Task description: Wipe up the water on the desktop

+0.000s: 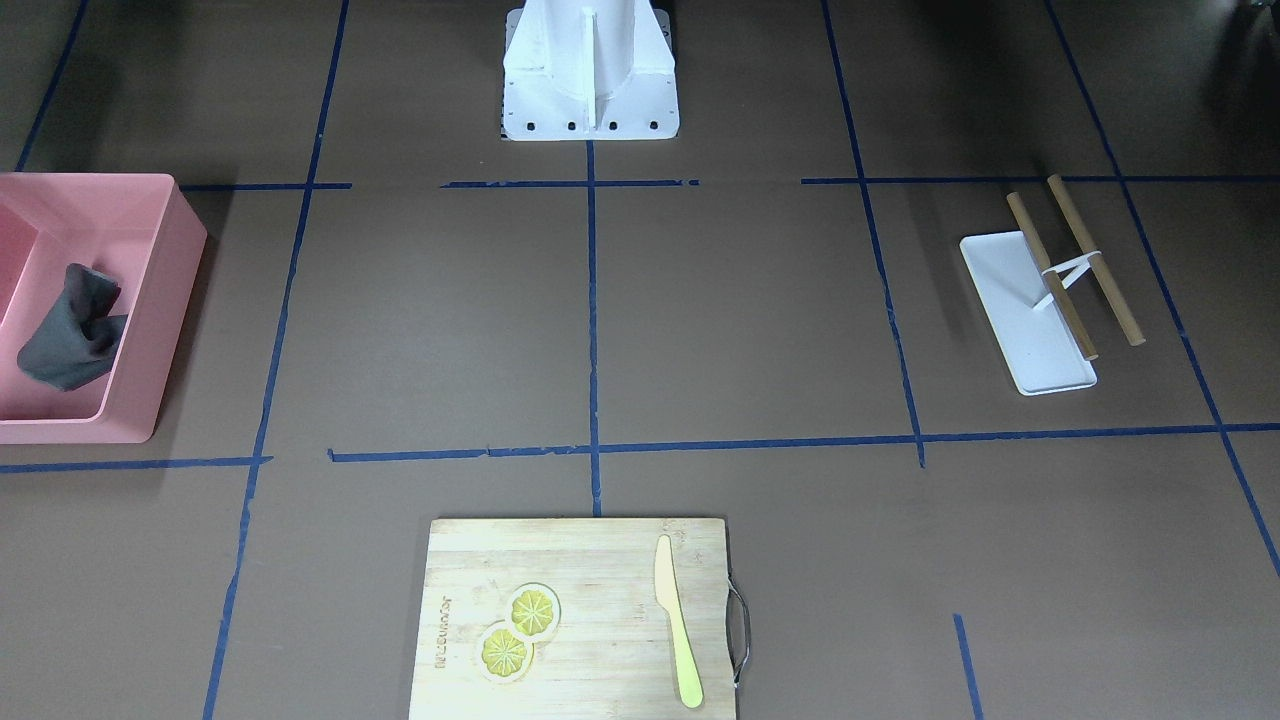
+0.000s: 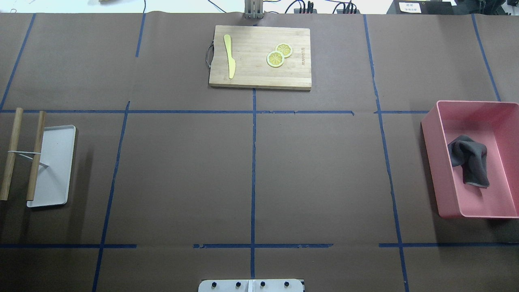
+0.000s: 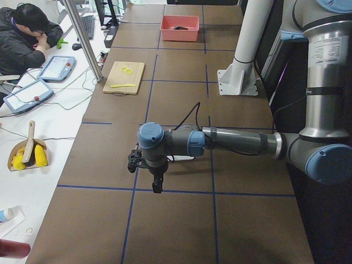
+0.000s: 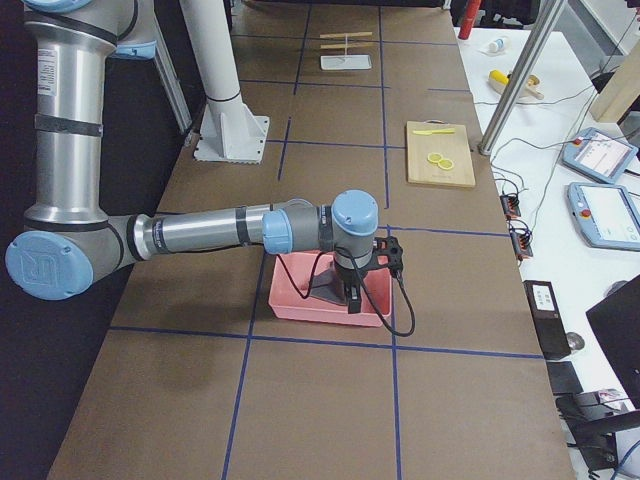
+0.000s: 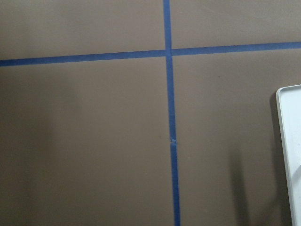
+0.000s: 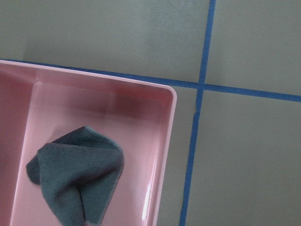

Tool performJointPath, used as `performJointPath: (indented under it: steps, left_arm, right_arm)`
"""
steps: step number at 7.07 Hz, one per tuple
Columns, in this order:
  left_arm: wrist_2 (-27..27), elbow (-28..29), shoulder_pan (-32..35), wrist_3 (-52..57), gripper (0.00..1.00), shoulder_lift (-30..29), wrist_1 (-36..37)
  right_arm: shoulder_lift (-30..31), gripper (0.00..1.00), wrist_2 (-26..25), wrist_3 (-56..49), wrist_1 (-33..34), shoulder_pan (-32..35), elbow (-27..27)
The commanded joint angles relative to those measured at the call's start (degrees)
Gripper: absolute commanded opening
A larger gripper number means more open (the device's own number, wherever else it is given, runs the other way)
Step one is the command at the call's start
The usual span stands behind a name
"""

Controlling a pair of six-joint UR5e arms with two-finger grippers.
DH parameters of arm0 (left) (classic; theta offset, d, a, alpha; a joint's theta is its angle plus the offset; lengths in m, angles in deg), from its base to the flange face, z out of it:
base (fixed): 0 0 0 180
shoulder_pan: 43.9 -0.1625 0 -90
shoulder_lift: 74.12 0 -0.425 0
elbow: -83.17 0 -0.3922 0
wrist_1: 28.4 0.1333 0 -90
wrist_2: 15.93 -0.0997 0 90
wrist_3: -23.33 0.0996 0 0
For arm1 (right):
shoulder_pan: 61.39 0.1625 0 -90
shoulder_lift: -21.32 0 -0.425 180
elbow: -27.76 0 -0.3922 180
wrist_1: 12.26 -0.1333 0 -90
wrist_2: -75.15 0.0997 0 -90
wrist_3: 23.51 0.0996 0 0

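Scanning left to right, you had the left pincer (image 3: 157, 186) hanging above the desktop (image 2: 182, 174), fingers pointed down. It was seen only from the table's end, so I cannot tell whether it was spread or pressed together. Just beside and below it lay a white tray (image 2: 56, 162). Two wooden rods (image 2: 12, 154), held above the tray on a thin white stand, ran along the tray's outer side. The wrist camera looked onto a crossing of blue tape lines (image 5: 168, 51), with the tray's rim at the view's right edge.

Well apart from both pincers, at the desktop's far middle edge, sat a bamboo cutting board (image 2: 251, 75). It carried a yellow knife (image 2: 230, 56) and two lemon slices (image 2: 275, 59).

The right pincer (image 4: 352, 298) hung over a pink bin (image 2: 436, 162), again shown only from the table's end, so I cannot tell its state. Below it, inside the bin, a grey cloth (image 2: 470, 162) lay crumpled.

The desktop itself spread dark brown beneath both pincers.
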Motion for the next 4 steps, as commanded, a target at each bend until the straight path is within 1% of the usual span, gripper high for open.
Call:
performJointPath:
  steps: [1, 2, 3, 4]
  left_arm:
    - [0.1, 0.5, 2.0, 1.0, 1.0, -1.0, 1.5]
    - [0.1, 0.5, 2.0, 0.9, 1.0, -1.1, 1.5]
    - [0.2, 0.4, 2.0, 0.9, 1.0, -1.1, 1.5]
    - [0.2, 0.4, 2.0, 0.9, 1.0, -1.1, 1.5]
  right_arm:
    - [-0.1, 1.0, 0.4, -1.2, -0.6, 1.9, -2.8]
    - [0.0, 1.0, 0.4, -1.2, -0.6, 2.3, -3.4]
    - [-0.1, 1.0, 0.9, -1.4, -1.5, 5.7, -3.8]
    - [0.3, 1.0, 1.1, -0.8, -3.1, 6.3, -3.8]
